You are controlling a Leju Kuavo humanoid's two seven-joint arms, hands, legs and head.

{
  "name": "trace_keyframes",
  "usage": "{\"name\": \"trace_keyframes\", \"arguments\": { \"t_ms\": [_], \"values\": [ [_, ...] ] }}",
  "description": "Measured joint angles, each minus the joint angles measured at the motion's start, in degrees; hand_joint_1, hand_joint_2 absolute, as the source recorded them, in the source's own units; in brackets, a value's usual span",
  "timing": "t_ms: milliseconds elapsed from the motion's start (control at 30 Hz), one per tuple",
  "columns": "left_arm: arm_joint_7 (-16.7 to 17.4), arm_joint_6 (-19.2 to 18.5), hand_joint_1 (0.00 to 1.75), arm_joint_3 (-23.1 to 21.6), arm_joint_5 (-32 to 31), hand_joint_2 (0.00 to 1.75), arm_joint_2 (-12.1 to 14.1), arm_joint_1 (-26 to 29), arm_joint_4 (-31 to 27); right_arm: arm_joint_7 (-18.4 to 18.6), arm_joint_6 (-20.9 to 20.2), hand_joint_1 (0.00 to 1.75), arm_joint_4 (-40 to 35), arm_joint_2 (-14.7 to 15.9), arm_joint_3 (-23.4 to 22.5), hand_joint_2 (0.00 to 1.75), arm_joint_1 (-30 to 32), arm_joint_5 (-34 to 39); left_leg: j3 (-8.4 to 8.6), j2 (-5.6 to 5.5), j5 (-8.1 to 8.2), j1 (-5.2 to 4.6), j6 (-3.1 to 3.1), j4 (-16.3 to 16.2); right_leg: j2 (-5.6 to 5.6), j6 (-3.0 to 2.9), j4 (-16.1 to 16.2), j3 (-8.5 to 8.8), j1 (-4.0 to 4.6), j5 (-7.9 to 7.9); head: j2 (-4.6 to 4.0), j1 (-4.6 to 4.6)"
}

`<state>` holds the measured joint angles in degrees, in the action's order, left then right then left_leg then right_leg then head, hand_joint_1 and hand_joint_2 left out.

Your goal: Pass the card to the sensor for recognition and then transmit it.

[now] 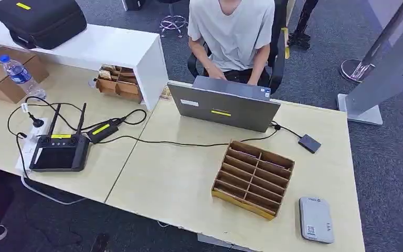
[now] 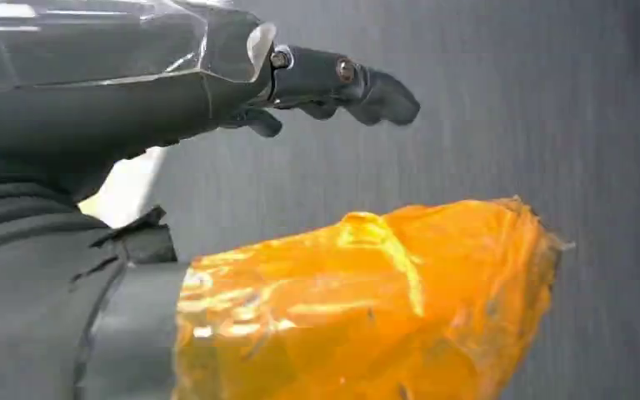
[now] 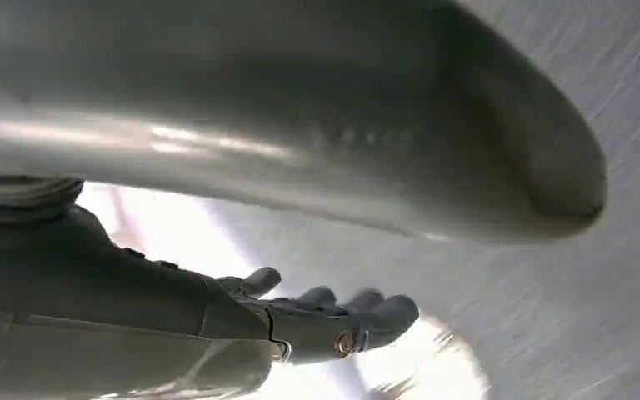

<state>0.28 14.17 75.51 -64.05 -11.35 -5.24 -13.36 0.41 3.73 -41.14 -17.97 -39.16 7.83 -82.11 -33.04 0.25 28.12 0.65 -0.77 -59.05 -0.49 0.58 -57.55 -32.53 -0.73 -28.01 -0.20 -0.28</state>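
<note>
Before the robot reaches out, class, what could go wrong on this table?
1. The black cable crosses the table behind the cardboard rack; a reaching hand might snag it and tug the laptop.
2. The grey reader lies near the table edge, so a nudge could push it off.
3. A person sits close behind the laptop.

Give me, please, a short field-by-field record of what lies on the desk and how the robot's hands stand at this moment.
desk: light wood table
organiser: slotted cardboard rack, right of centre
reader: flat grey device, on the desk near the rack's right corner
small black box: cabled, behind the rack
laptop: open, a seated person behind it
controller: black, two antennas, on the desk's left part
card: cannot tell where it is
left hand: holds nothing, over grey floor
right hand: holds nothing, fingers loosely extended
</note>
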Motion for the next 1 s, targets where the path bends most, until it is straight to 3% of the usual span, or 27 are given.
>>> {"name": "trace_keyframes", "arguments": {
  "t_ms": [33, 100, 367, 400, 433, 467, 533, 567, 633, 700, 800, 933, 1000],
  "values": [
    [-0.02, -4.83, 0.00, 1.04, 1.55, 0.00, 0.44, -0.06, 0.16, -2.76, -2.30, 0.00, 2.14, 0.33, -1.65, 0.00, -0.81, 2.12, -0.01, 0.00, 0.00, 0.01, 0.00, 0.00, 0.00, 0.00, 0.00, 0.00, 0.01, 0.00, 0.00, 0.04],
    [-0.02, -9.56, 0.00, 2.71, 2.35, 0.00, 0.79, -0.11, 0.59, -6.11, -4.66, 0.00, 6.81, 0.94, -5.42, 0.00, -2.43, 4.66, -0.01, 0.00, 0.00, 0.01, 0.00, 0.00, 0.01, 0.00, 0.00, 0.00, 0.01, 0.00, 0.00, 0.04],
    [0.83, -4.84, 0.00, 4.57, 1.96, 0.00, 1.68, -0.23, 0.92, -7.56, -1.87, 0.00, 16.45, 2.30, -11.62, 0.00, -5.83, 3.55, -0.02, 0.00, 0.00, 0.00, 0.00, 0.00, 0.00, 0.00, 0.00, 0.00, 0.00, 0.00, 0.00, 0.04],
    [0.94, -4.42, 0.00, 4.62, 1.89, 0.00, 1.68, -0.22, 0.94, -7.56, -1.34, 0.00, 16.89, 2.41, -11.97, 1.75, -5.98, 3.18, -0.02, -0.01, 0.00, -0.01, 0.00, 0.00, 0.00, 0.00, 0.00, 0.01, -0.01, 0.00, 0.00, 0.04],
    [1.05, -3.99, 0.00, 4.68, 1.80, 0.00, 1.68, -0.24, 0.94, -7.56, -0.82, 0.00, 17.23, 2.49, -12.36, 1.75, -6.14, 2.68, -0.02, 0.00, 0.00, -0.01, 0.00, 0.00, 0.00, 0.00, 0.00, 0.01, -0.01, 0.00, 0.00, 0.04],
    [1.05, -3.52, 0.00, 4.70, 1.63, 0.00, 1.66, -0.23, 0.96, -7.56, -0.29, 0.00, 17.43, 2.56, -12.51, 0.00, -6.23, 2.26, -0.02, -0.01, 0.00, 0.00, 0.00, 0.00, 0.00, 0.00, 0.00, 0.01, 0.00, 0.00, 0.00, 0.04],
    [0.53, 1.08, 0.00, 4.70, 0.59, 0.00, 1.60, -0.23, 1.07, -6.66, 3.48, 0.00, 17.54, 2.74, -12.53, 0.00, -6.22, -0.07, -0.02, 0.00, 0.00, 0.00, 0.00, -0.01, 0.01, 0.00, 0.00, 0.01, 0.00, 0.00, 0.00, 0.04],
    [0.08, 5.48, 0.00, 4.68, -0.52, 0.00, 1.57, -0.22, 1.05, -4.64, 7.83, 0.00, 17.41, 2.54, -12.53, 0.00, -6.29, -0.65, -0.03, 0.00, 0.00, 0.00, 0.00, -0.01, 0.01, 0.00, 0.00, 0.02, 0.00, 0.00, 0.00, 0.04],
    [-1.05, 17.74, 0.00, 4.42, -2.39, 0.00, 1.27, -0.23, 1.07, 0.04, 15.91, 0.00, 16.93, 1.66, -12.75, 0.00, -7.00, -1.85, -0.01, 0.03, 0.00, 0.00, 0.00, -0.01, 0.02, -0.01, 0.00, -0.01, 0.00, 0.01, 0.00, 0.07],
    [-1.05, 23.67, 0.00, 4.29, -4.08, 0.00, 1.03, -0.27, 1.01, 1.07, 19.73, 0.00, 15.61, 0.81, -12.79, 0.00, -7.31, -2.83, 0.01, 0.01, 0.00, 0.00, 0.00, -0.01, 0.01, -0.01, 0.00, 0.01, 0.00, 0.01, 0.00, 0.07],
    [0.24, 25.59, 0.00, 4.14, -8.02, 0.00, -0.10, 0.04, -0.93, -0.06, 19.94, 0.00, 12.75, -0.48, -12.90, 0.00, -6.70, -1.50, 0.01, -0.04, 0.00, 0.00, -0.01, -0.01, -0.04, -0.01, 0.00, 0.02, 0.00, 0.00, 0.00, 0.02],
    [3.50, 25.78, 0.00, 4.57, -16.04, 0.00, -2.77, 0.14, -5.52, -4.74, 12.94, 0.00, 7.48, -0.74, -12.66, 0.00, -3.17, -1.74, -0.06, -0.06, 0.02, -0.02, -0.01, -0.01, -0.04, -0.01, 0.00, 0.02, -0.02, -0.01, 0.00, 0.07],
    [3.63, 25.87, 0.00, 5.27, -17.72, 0.00, -3.39, -0.05, -6.42, -4.96, 9.53, 0.00, 5.89, -0.72, -13.01, 0.00, -2.19, -2.70, -0.04, -0.01, 0.09, -0.02, -0.05, -0.01, 0.01, -0.01, 0.01, 0.00, -0.02, -0.01, 0.00, 0.07]
  ]
}}
